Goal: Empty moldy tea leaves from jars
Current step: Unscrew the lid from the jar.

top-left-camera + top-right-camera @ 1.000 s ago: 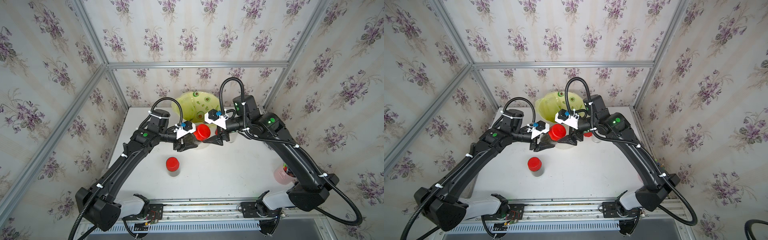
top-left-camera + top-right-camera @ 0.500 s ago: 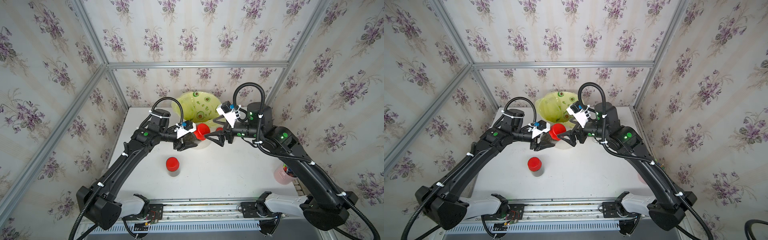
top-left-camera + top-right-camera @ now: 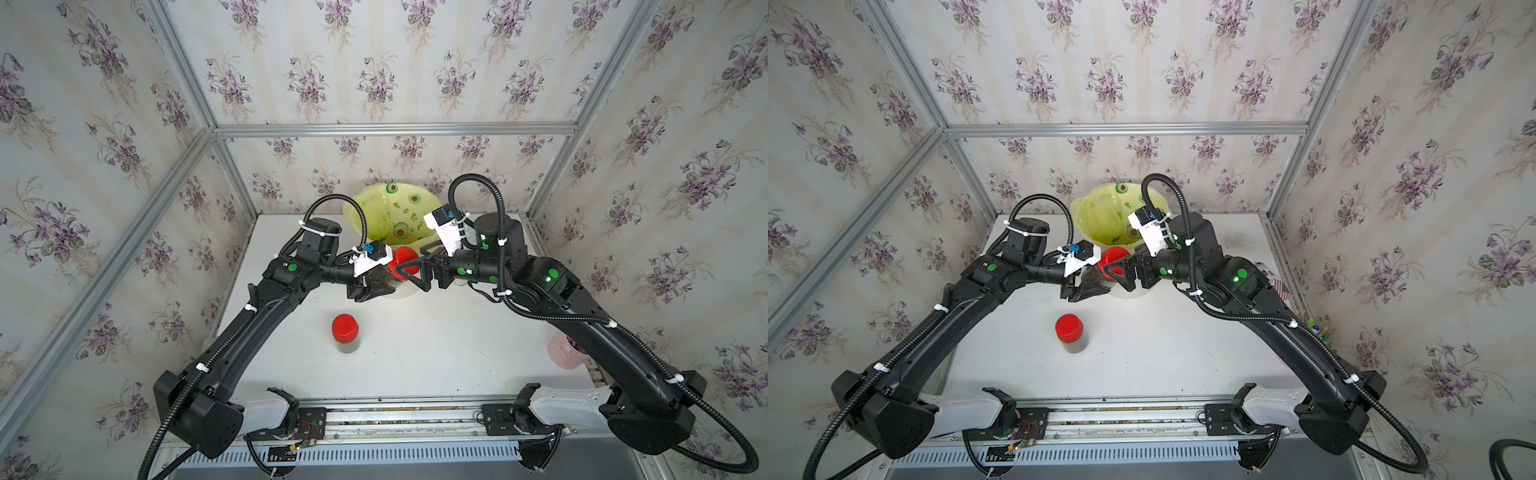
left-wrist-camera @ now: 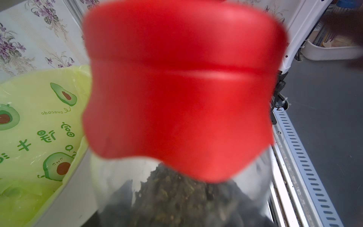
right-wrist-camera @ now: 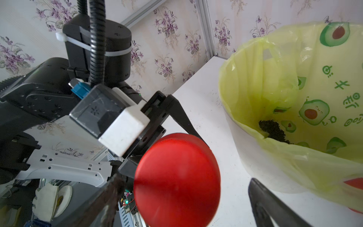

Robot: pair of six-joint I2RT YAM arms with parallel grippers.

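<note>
At table's (image 3: 436,332) back: bin (image 3: 409,199), tea leaves (image 5: 273,129) inside. Just before it, between left gripper (image 3: 376,284) and right gripper (image 3: 409,262): jar (image 3: 401,259). Nearer front, left of centre: second jar (image 3: 345,332).

right arm (image 3: 582,332) | swung out wide, then came back in | right gripper (image 3: 408,260) turned side-on, jaws spread either side of the jar's (image 3: 380,277) red lid (image 3: 406,254)

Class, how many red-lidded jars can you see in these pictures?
2. The held jar is clamped in the left gripper beside the lined bin. The standing jar is on the table. Another may be hidden behind the right gripper.
</note>
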